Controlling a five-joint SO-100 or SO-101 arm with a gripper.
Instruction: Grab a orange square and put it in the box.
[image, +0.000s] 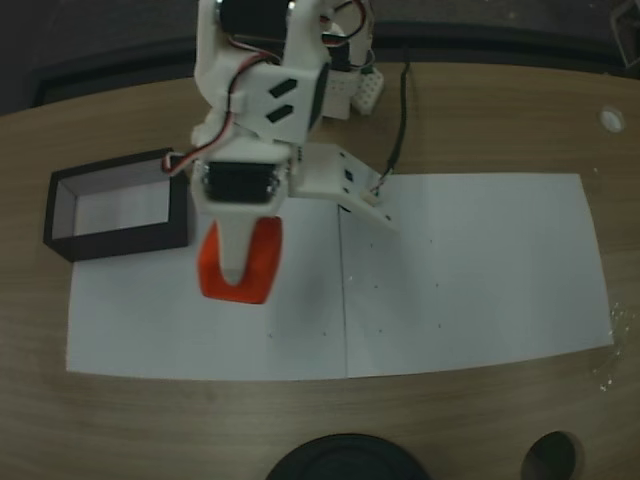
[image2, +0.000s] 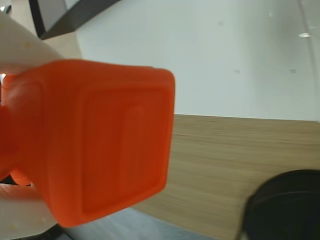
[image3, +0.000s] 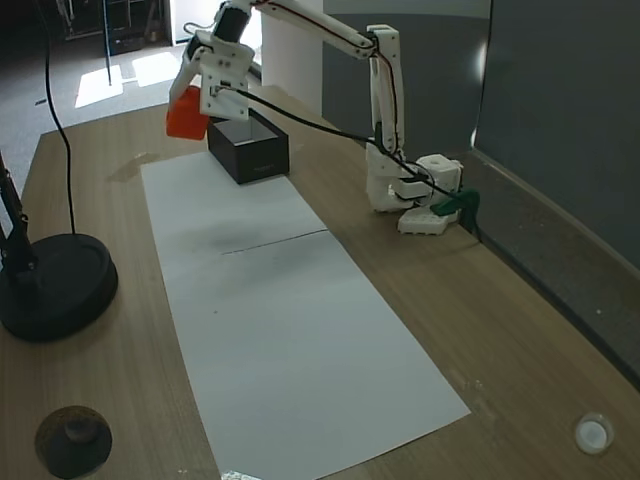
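My gripper (image: 240, 285) hangs high over the white paper, just right of the box (image: 60, 215) in this fixed view. It holds the orange square, with a white jaw lying close against it. In the other fixed view the gripper (image3: 185, 118) is in the air just left of the black box (image3: 250, 155). The wrist view is dominated by the orange square in the gripper (image2: 150, 130), with a dark wall of the box (image2: 75, 12) at the top left. The orange square sits between the jaws. The visible part of the box's pale inside is bare.
Two white paper sheets (image: 470, 270) cover the wooden table. A black round stand base (image3: 55, 285) sits at the table's near edge (image: 345, 460). A small dark disc (image3: 72, 435) and a white cap (image3: 592, 433) lie near the corners. The arm's base (image3: 420, 200) stands at the far side.
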